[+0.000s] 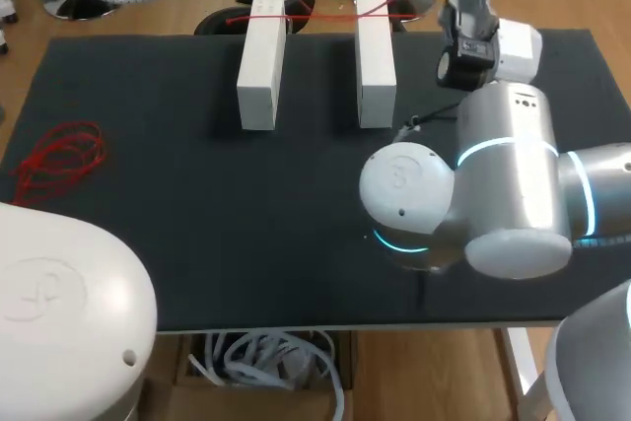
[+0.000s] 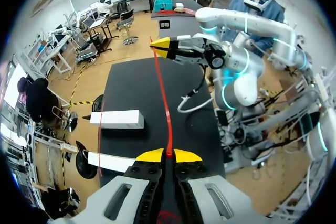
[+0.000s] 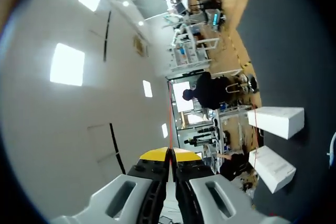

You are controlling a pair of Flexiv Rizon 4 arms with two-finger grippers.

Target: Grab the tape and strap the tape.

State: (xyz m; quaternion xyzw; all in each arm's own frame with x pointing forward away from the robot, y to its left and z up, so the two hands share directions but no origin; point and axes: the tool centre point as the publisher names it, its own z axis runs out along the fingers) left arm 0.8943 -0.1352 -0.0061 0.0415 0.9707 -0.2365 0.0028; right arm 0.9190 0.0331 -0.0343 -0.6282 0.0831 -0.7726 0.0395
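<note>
Two blocks (image 1: 261, 61), red tape (image 1: 325, 15) near far edge

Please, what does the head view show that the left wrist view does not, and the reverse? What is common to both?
Only the head view clearly shows the heap of red tape on the left part of the black table. Only the left wrist view shows the left end effector, shut on the stretched red tape, which runs to the right end effector. Both show that tape, the table, two white blocks and the right arm.
</note>
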